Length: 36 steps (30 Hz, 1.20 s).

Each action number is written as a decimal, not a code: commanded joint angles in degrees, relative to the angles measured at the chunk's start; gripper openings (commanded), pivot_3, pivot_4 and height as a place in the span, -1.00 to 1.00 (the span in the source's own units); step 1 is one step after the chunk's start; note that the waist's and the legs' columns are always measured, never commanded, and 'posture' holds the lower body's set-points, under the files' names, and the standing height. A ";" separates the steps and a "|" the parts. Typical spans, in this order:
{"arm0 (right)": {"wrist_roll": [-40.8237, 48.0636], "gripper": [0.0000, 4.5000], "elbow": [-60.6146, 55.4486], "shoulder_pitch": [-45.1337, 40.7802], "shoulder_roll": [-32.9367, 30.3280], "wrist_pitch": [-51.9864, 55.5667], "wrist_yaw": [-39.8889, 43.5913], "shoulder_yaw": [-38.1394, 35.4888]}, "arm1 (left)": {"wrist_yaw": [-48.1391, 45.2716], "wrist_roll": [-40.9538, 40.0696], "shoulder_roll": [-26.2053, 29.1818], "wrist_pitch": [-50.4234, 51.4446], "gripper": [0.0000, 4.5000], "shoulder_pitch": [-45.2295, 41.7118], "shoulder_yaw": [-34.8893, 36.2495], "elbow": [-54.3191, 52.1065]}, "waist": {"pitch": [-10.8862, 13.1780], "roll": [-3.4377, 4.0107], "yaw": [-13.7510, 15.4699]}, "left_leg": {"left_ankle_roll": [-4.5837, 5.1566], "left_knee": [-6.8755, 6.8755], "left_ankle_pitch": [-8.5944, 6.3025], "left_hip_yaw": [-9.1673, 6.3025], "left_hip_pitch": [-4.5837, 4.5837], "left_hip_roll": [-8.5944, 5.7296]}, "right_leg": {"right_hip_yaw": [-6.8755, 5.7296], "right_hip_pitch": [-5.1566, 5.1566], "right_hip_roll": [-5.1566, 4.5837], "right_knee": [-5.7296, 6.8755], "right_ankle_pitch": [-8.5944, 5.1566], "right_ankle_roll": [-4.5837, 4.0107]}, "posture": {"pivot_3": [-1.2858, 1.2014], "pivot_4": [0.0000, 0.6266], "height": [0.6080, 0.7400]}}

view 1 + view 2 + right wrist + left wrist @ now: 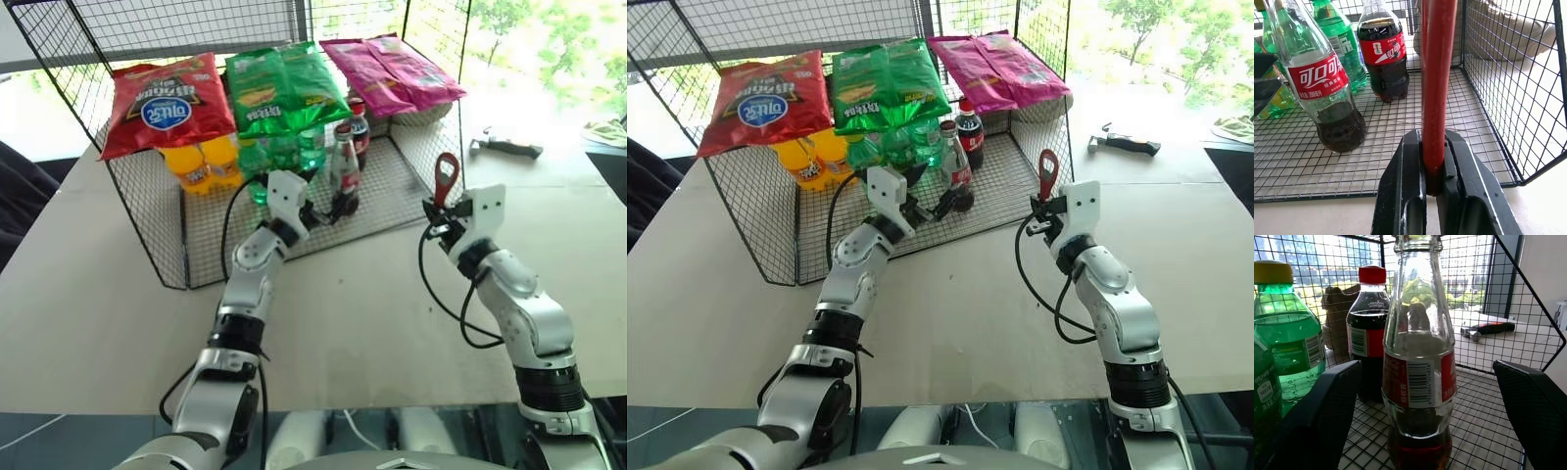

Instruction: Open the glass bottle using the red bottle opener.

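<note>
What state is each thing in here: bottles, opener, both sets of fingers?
Glass bottle: upright on the wire shelf, cola low down, not yet gripped.
Red opener: held upright, ring end up.
Left gripper: fingers open either side of the glass bottle.
Right gripper: fingers shut on the opener's handle.
Dark cola bottle: upright, red cap on.
Green bottles: upright, capped.
Snack bags: lying on top of the wire rack.

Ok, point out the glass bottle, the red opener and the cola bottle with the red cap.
Glass bottle (pixel 1419 377): left wrist view, on its label.
Red opener (pixel 1438 83): right wrist view, on its handle.
Cola bottle (pixel 1383 49): right wrist view, on its label.
</note>
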 commanded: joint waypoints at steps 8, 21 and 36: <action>-0.78 -1.00 -3.16 -0.36 0.62 -1.75 0.26 -1.38 | -1.32 1.56 -3.93 -6.27 0.98 -12.73 0.75 19.87 | 0.01 -0.01 -0.07 | 0.01 0.00 0.00 0.00 -0.05 -0.03 | -0.09 -0.06 0.00 0.02 0.00 0.00 | 0.03 -0.52 1.00; -1.73 -1.00 -3.89 0.07 1.25 -2.01 0.20 -1.88 | 0.07 4.06 -5.11 -11.56 0.21 -19.80 2.24 32.19 | 0.01 -0.02 -0.22 | 0.02 0.01 0.01 0.11 -0.09 -0.05 | -0.11 -0.21 -0.01 0.15 0.00 0.00 | 0.03 -0.52 1.00; -2.86 -1.00 -0.81 -2.34 -1.21 -4.01 -0.28 -7.19 | -13.15 -7.06 -1.47 14.92 0.21 2.60 -4.48 -19.81 | 0.00 -0.02 -1.00 | 0.02 0.01 0.01 0.13 -0.28 -0.04 | -0.01 -0.44 -0.10 0.19 0.01 0.00 | 0.03 -0.52 1.00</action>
